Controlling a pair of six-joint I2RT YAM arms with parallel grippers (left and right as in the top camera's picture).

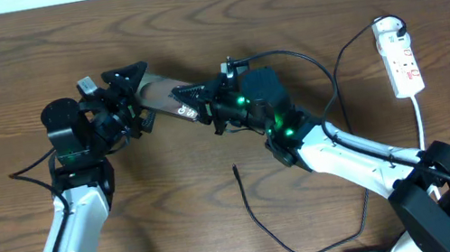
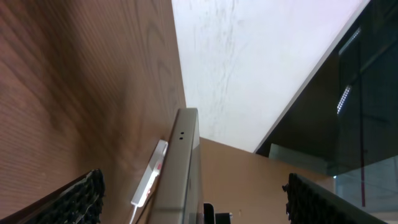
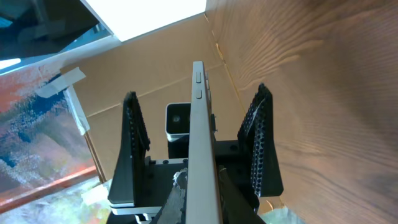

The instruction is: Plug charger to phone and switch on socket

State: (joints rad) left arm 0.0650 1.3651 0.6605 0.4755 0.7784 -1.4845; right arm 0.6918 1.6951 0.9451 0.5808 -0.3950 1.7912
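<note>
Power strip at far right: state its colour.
The power strip is white with small red marks; overhead view shows it best.

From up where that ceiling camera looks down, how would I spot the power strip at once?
Look at the brown wooden table and go to its far right corner. There lies the power strip, a narrow white bar with small red marks and a white cord trailing from it. Its only close neighbour is a thin black cable, so the white bar stands out.
</note>
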